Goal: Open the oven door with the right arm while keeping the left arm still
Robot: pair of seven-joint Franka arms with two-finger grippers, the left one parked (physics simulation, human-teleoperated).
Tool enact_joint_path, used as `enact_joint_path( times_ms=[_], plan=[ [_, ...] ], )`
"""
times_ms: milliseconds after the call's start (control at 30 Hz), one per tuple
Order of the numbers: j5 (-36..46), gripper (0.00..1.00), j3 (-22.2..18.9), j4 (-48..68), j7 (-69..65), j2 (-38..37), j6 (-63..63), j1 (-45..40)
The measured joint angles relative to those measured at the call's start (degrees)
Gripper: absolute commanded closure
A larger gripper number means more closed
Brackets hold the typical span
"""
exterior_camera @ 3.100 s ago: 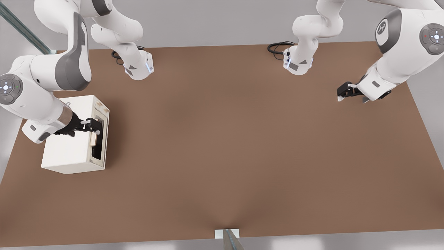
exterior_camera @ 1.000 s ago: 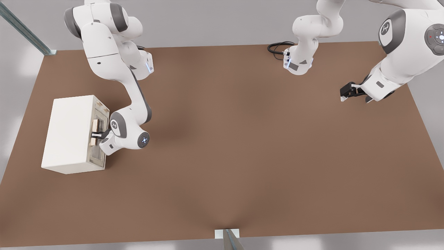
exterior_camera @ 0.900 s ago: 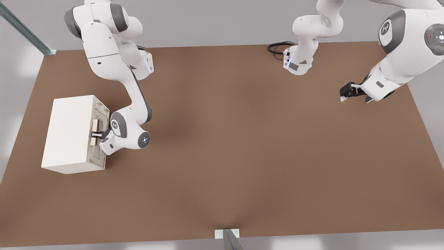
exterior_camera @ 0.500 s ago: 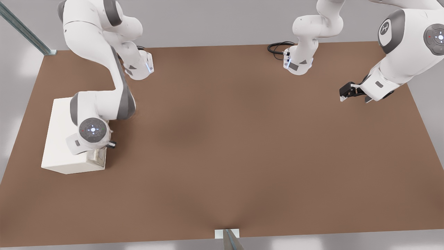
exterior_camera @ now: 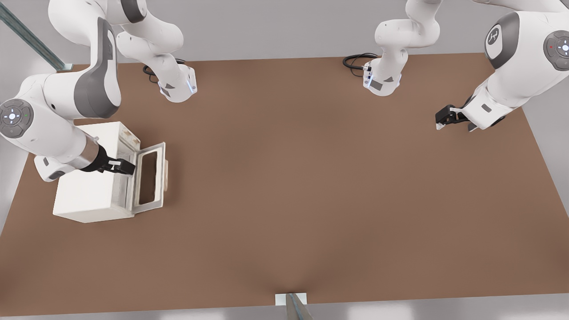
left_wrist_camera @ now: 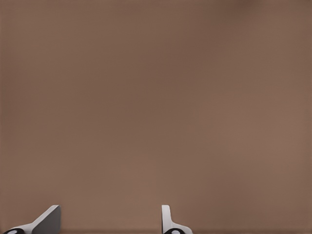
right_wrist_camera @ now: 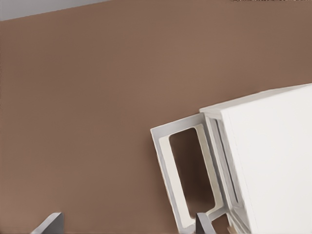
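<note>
Oven door (exterior_camera: 150,179), cream-framed panel with dark window on a cream-white boxy oven (exterior_camera: 91,191) near the brown bench (exterior_camera: 311,178) edge: shut a second ago, now swung fully down. Right arm's black two-finger gripper (exterior_camera: 126,168) hovers above the oven's front, jaws spread, empty. Opening judged complete.

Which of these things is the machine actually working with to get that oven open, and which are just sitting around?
In use:
- oven door, swung down open
- oven
- right arm
- gripper, open, above the oven's front edge, holding nothing

Just around:
- table
- black cables at the far edge
</note>
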Motion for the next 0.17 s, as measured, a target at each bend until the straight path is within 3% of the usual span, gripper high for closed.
enact_joint_path(
  times_ms=[167],
  plan=[
    [0.0,0.00,0.0,-0.1,-2.8,0.0,0.1,0.0]
  ],
)
